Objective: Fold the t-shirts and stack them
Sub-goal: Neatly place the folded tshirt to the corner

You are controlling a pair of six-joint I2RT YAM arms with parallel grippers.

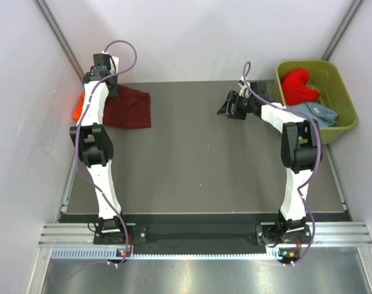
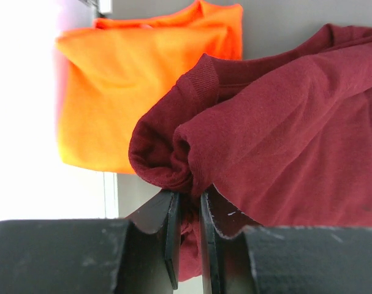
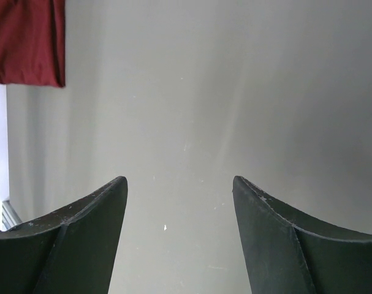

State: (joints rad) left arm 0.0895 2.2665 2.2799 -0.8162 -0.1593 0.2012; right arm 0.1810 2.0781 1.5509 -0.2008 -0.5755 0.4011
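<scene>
Well away from the tub point(image 1: 305, 62), the left gripper point(image 2: 189, 205) pinches the maroon shirt point(image 1: 129, 107), with the orange shirt point(image 1: 79, 108) farther still. Near the tub the right gripper point(image 3: 179, 205) hangs, jaws spread. The red shirt point(image 1: 299, 86) and grey-blue shirt point(image 1: 318, 114) lie inside it.

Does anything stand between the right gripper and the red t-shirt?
Yes. The red t-shirt lies inside the olive tub, and the tub's left wall stands between it and the open right gripper. Reaching the shirt would likely mean going over the rim.
</scene>
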